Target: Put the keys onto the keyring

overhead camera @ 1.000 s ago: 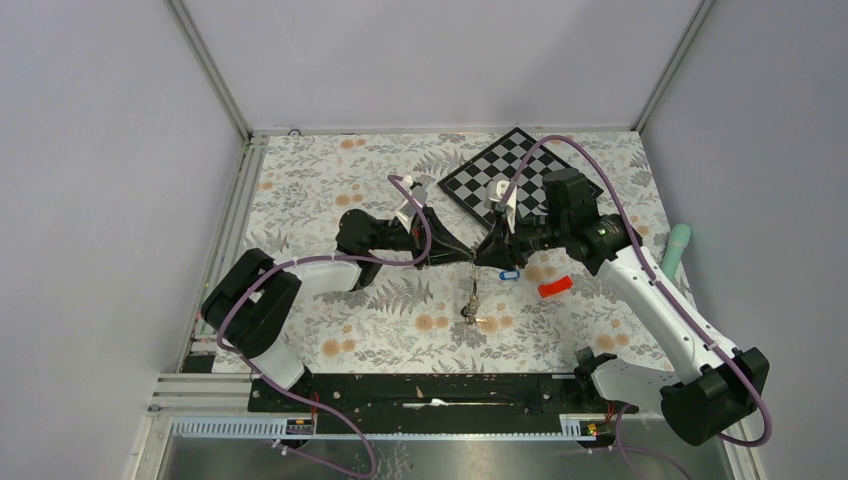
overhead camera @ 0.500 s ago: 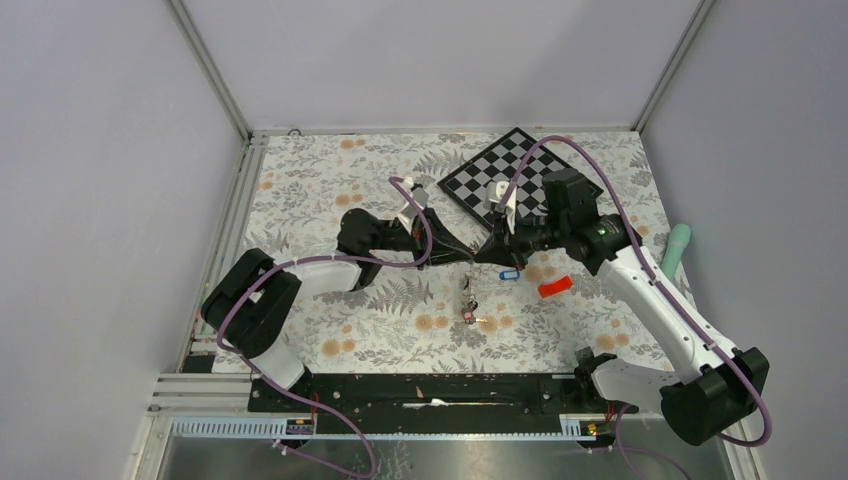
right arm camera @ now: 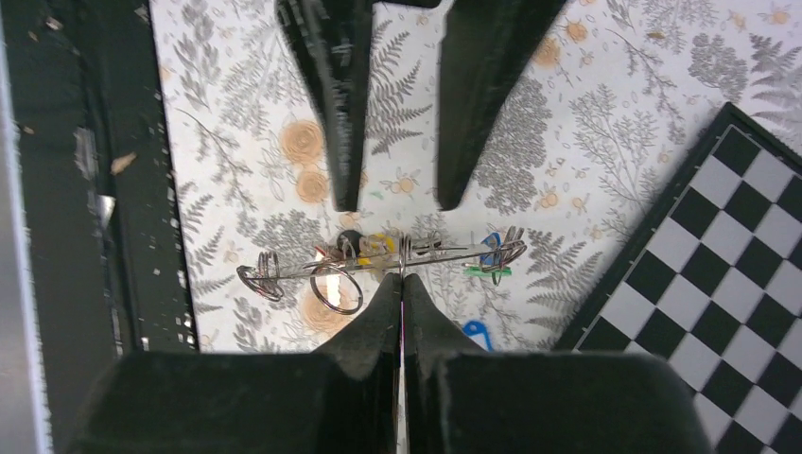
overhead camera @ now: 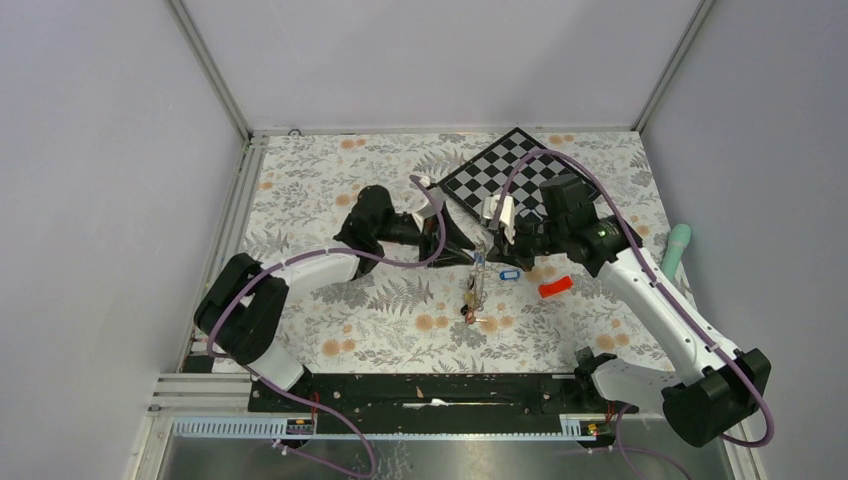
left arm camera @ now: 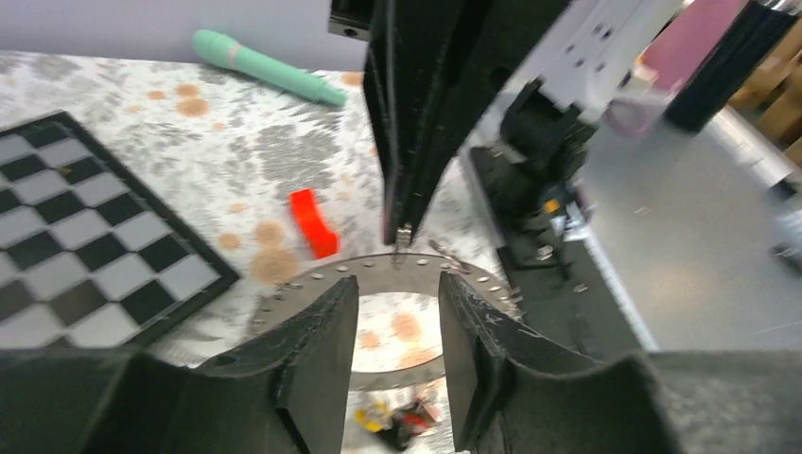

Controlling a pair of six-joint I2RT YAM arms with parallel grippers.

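the keyring (left arm camera: 397, 274) is lifted above the table (overhead camera: 320, 180) near its middle, standing on its edge. the right gripper (right arm camera: 402, 284) holds it by the rim, with the fingers pressed together on the thin metal. the left gripper (right arm camera: 392, 199) faces it from the other side with fingers spread, close to the ring but not touching it. i think the danger is here: only one narrow pinch carries the ring, so a push from the left fingers, or the swinging weight of the keys (right arm camera: 378, 248), could turn it in the grip or make it slip out. the ring is dark grey and flat, with small dots along its band and a wide opening, and some keys with yellow, green and blue tags hang on it already. one blue key (overhead camera: 509, 274) lies on the table just beside, then a red block (overhead camera: 555, 288), and further away the chequered board (overhead camera: 500, 175)
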